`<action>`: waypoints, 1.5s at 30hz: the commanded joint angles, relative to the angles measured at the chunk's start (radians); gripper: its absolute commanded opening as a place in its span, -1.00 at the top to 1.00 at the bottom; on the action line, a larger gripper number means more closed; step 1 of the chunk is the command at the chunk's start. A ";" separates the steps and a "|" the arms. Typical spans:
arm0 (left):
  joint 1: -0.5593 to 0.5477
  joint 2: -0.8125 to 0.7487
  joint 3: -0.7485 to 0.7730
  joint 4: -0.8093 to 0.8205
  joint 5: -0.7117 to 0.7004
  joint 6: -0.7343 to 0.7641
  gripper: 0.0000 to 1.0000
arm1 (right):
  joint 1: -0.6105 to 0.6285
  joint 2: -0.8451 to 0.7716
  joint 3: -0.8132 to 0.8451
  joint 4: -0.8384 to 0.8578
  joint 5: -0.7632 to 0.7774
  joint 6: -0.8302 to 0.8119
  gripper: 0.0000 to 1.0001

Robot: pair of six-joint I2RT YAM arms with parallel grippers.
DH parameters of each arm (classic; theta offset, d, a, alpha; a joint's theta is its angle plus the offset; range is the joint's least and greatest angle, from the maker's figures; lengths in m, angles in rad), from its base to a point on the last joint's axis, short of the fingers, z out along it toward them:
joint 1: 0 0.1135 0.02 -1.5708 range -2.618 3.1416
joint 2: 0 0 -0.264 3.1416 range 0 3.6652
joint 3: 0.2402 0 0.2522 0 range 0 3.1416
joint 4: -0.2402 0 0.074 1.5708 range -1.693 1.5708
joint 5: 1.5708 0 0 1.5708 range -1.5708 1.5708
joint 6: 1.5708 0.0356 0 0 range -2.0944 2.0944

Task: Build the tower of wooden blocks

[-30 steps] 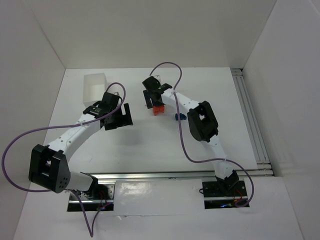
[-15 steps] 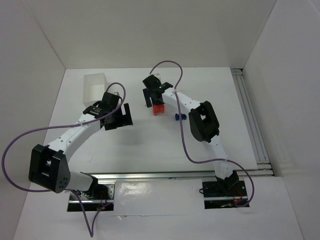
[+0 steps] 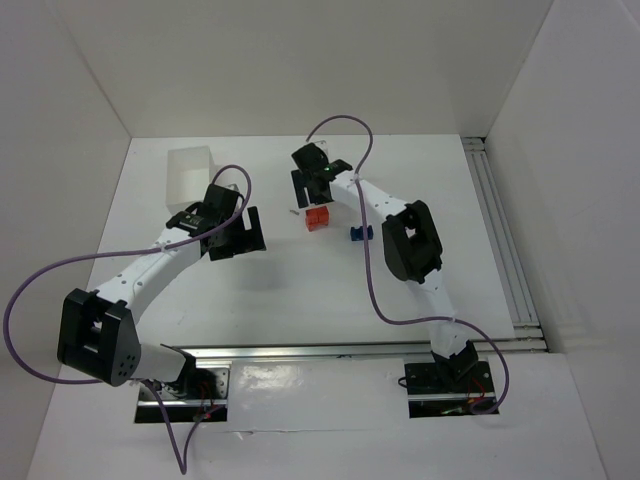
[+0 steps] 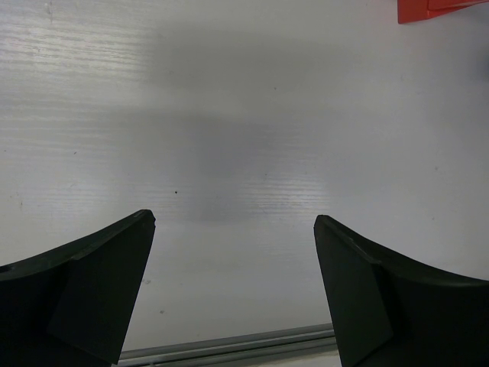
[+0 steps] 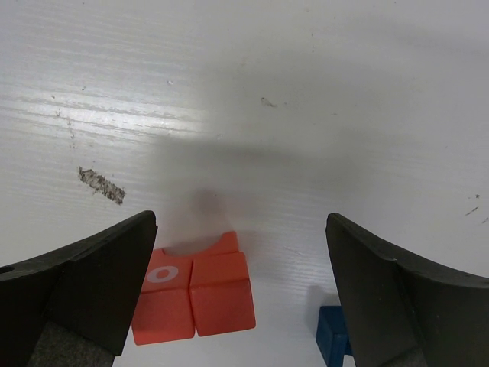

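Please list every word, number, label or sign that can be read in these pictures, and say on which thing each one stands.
"O": a white ring on the top face of the left red-orange block, seen in the right wrist view. I cannot tell whether it is a letter, a zero or a plain circle.
Blue block and white box: no writing visible.
In the top view the blocks are too small to show any mark.

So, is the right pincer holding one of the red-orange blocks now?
No, the right pincer is open, and the red-orange blocks rest on the table, gripped by nothing.
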 commanded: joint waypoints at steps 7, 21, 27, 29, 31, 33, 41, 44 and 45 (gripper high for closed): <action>-0.004 0.004 0.008 0.001 -0.009 -0.003 -0.98 | -0.005 -0.045 0.003 0.020 0.006 0.014 -0.98; -0.004 0.004 -0.001 0.001 -0.009 -0.003 -0.98 | -0.005 -0.073 -0.045 0.029 -0.004 0.014 -0.98; -0.004 -0.006 -0.001 0.001 -0.009 -0.003 -0.98 | -0.005 -0.073 -0.054 0.029 -0.013 0.014 -0.98; -0.004 -0.006 -0.001 0.001 -0.009 -0.003 -0.98 | -0.005 -0.073 -0.054 0.029 -0.013 0.014 -0.98; -0.004 -0.006 -0.001 0.001 -0.009 -0.003 -0.98 | -0.005 -0.073 -0.054 0.029 -0.013 0.014 -0.98; -0.004 -0.006 -0.001 0.001 -0.009 -0.003 -0.98 | -0.005 -0.073 -0.054 0.029 -0.013 0.014 -0.98; -0.004 -0.006 -0.001 0.001 -0.009 -0.003 -0.98 | -0.005 -0.007 0.162 -0.001 -0.002 -0.019 -1.00; -0.013 -0.006 -0.001 0.001 -0.009 -0.003 -0.98 | -0.014 0.006 0.263 -0.029 -0.002 -0.019 -1.00; -0.013 -0.006 -0.001 0.001 -0.009 -0.003 -0.98 | -0.014 0.006 0.276 -0.029 -0.002 -0.019 -1.00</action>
